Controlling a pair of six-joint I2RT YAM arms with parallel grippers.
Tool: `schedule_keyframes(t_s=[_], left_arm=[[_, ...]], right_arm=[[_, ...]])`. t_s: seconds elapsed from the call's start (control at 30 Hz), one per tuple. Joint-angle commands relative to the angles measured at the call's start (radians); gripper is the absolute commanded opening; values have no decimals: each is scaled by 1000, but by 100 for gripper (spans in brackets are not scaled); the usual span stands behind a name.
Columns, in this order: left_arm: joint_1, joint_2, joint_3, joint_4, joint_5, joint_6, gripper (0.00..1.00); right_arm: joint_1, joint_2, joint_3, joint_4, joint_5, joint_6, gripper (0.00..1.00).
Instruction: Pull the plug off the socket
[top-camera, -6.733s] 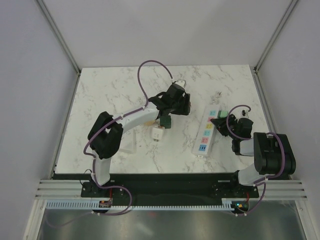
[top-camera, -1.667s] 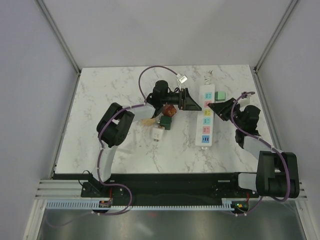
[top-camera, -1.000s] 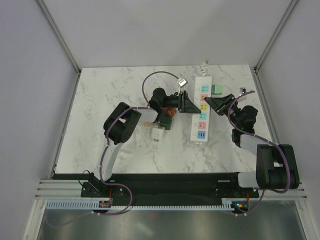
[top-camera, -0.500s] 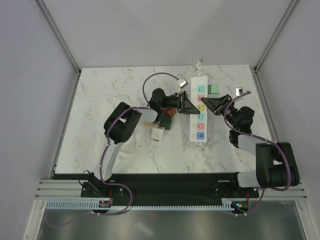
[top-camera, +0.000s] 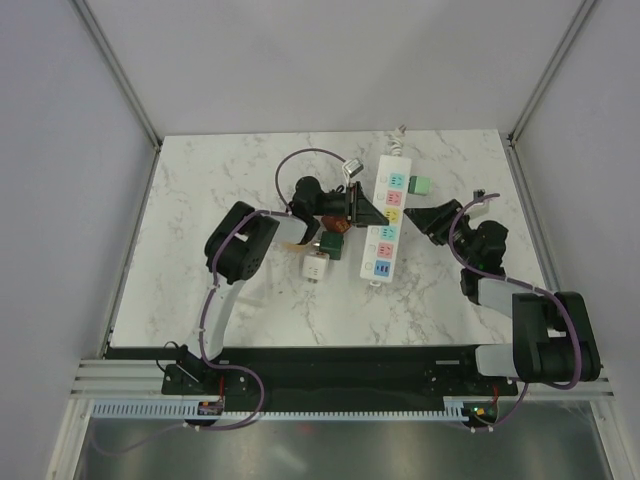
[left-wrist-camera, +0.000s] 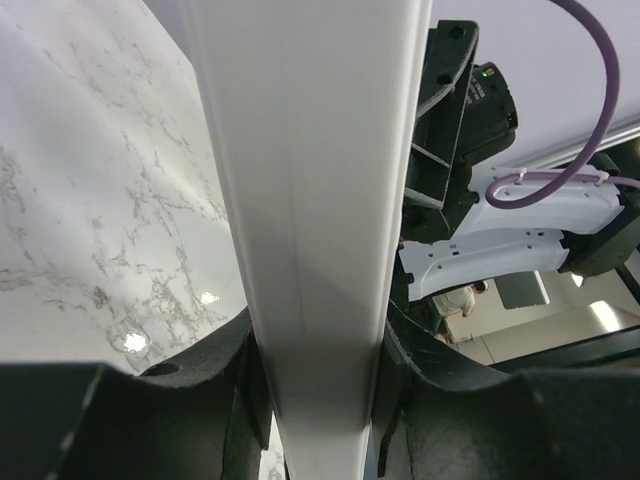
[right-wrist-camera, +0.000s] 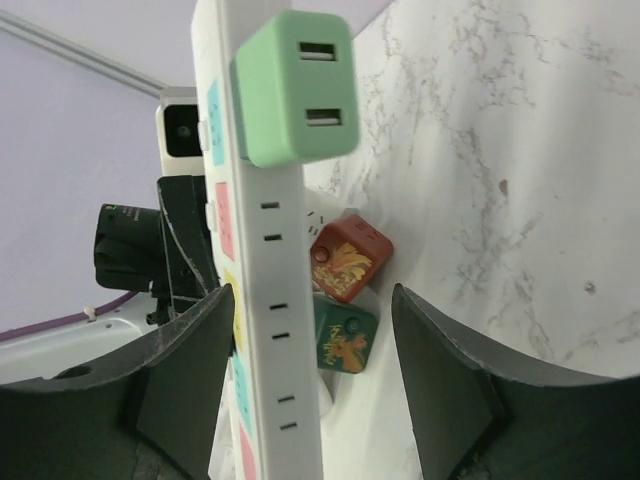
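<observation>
The socket (top-camera: 383, 238), a long white power strip with pastel outlet squares, is held slanted above mid table. A mint-green cube plug (top-camera: 420, 185) sits in its right side near the far end. My left gripper (top-camera: 362, 210) is shut on the strip from the left. In the left wrist view the white strip (left-wrist-camera: 310, 200) fills the gap of that gripper (left-wrist-camera: 318, 400). My right gripper (top-camera: 428, 218) is open just right of the strip. In the right wrist view the strip (right-wrist-camera: 265, 290) stands by the left finger of that gripper (right-wrist-camera: 315, 390), and the green plug (right-wrist-camera: 297, 85) is farther ahead.
A red-brown cube (top-camera: 336, 226), a dark green cube (top-camera: 330, 246) and a white cube plug (top-camera: 316, 268) lie left of the strip under my left arm. The red (right-wrist-camera: 350, 258) and green (right-wrist-camera: 343, 338) cubes show beyond the strip. The strip's cord (top-camera: 401, 130) reaches the back edge.
My left gripper has closed on the strip, tilting it. The green plug stays in the strip. My right gripper has followed leftward, opening wider.
</observation>
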Motion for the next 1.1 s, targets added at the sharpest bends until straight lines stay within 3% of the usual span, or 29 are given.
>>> schedule_keyframes(t_s=[0.0, 0.23, 0.37, 0.7, 0.87, 1.07], left_arm=[[6, -8, 9, 73, -20, 33, 2], [4, 8, 8, -16, -18, 68, 2], [-1, 15, 3, -36, -6, 73, 2], [-8, 27, 15, -52, 19, 77, 2], [-11, 34, 24, -54, 28, 76, 2], [-21, 46, 41, -54, 34, 67, 2]], right_arm=[[-33, -8, -27, 18, -19, -20, 72], [-130, -64, -50, -42, -50, -71, 82], [-153, -49, -24, 10, -88, -80, 86], [-157, 262, 74, 415, -179, 83, 90], [-153, 374, 117, 532, -194, 147, 90], [-137, 446, 161, 556, -185, 147, 85]])
